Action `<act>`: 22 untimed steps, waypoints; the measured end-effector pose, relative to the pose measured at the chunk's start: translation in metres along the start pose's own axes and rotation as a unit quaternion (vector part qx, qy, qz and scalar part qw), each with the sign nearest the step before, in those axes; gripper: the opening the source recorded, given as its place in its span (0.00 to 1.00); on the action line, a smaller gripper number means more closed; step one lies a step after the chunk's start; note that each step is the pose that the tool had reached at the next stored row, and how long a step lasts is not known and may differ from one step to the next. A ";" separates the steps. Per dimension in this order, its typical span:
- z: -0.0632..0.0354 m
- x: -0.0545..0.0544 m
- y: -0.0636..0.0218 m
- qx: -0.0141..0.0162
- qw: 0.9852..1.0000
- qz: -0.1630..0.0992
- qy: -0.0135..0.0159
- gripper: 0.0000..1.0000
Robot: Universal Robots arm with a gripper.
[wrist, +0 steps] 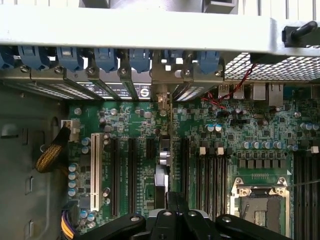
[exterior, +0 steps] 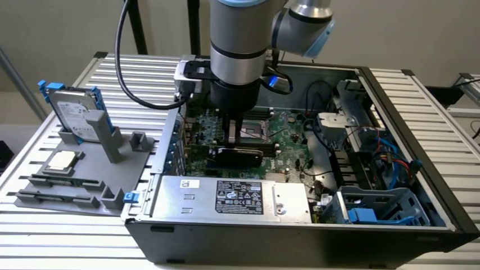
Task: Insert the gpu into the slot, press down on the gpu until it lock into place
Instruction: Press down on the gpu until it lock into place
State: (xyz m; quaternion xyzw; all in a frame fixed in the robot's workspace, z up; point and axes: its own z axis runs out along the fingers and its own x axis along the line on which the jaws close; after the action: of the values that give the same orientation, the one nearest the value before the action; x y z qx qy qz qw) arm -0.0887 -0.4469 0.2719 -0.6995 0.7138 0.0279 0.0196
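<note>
The table (exterior: 450, 107) I work over is topped with pale metal slats. Two things sit straight on it. A black computer case (exterior: 300, 247) lies on its side with the lid off, taking up the middle and the three o'clock half in the exterior view. Close against its wall, at nine o'clock, lies a flat grey parts tray (exterior: 143, 169). Bare slats show around the tray at twelve and six.

gpu (exterior: 244, 156) partly behind tool (exterior: 232, 143), arm (exterior: 238, 34) cropped above, power-supply label (exterior: 238, 197) (text too small)

bright even light — soft shadows, mild glare
</note>
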 end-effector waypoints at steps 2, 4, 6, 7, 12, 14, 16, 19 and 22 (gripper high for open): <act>0.0006 0.000 0.0000 0.000 1.000 0.000 0.001 0.11; 0.0014 0.000 0.0000 0.000 1.000 0.000 0.002 0.11; 0.0021 0.000 -0.0001 0.000 1.000 0.000 0.003 0.11; 0.0025 0.000 -0.0001 0.000 1.000 0.000 0.003 0.11; 0.0044 0.000 -0.0001 0.000 1.000 0.000 0.006 0.11; 0.0050 0.000 -0.0001 0.000 1.000 0.000 0.007 0.11; 0.0050 0.000 0.0000 0.000 1.000 0.000 0.007 0.11; 0.0030 0.000 0.0000 -0.001 1.000 0.000 0.006 0.11; -0.0030 -0.001 0.0000 -0.002 1.000 0.000 0.007 0.11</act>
State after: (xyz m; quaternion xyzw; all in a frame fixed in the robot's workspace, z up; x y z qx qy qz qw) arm -0.0886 -0.4464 0.2749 -0.6996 0.7140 0.0242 0.0132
